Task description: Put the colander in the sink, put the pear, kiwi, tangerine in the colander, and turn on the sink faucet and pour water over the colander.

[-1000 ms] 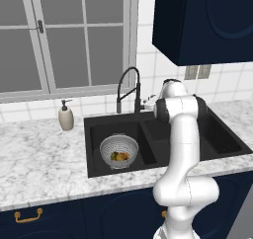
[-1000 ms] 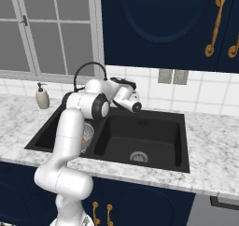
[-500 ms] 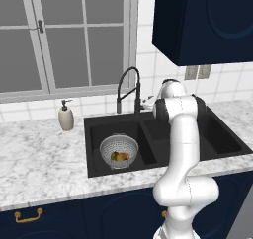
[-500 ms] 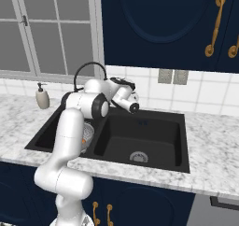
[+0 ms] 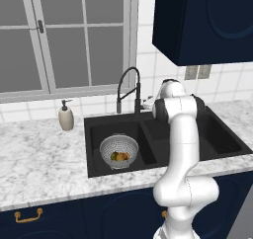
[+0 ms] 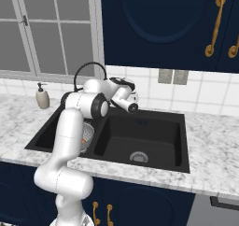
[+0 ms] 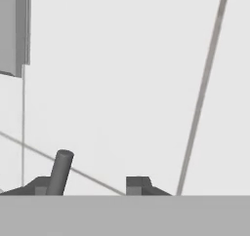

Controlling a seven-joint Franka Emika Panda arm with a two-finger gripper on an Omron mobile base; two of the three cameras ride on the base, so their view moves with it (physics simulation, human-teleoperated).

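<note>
Gripper (image 7: pixel 93 185): jaws having narrowed over the past second, now closing beside a grey lever (image 7: pixel 60 172).
Colander (image 5: pixel 119 150): sitting unmoved in sink (image 5: pixel 99 134), holding fruit.

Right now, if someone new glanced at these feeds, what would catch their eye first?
Probably the white arm rising in front of the black sink, its end effector up just right of the black faucet near the tiled wall. Next, the metal colander in the left basin with orange and greenish fruit inside; no water is running.
</note>
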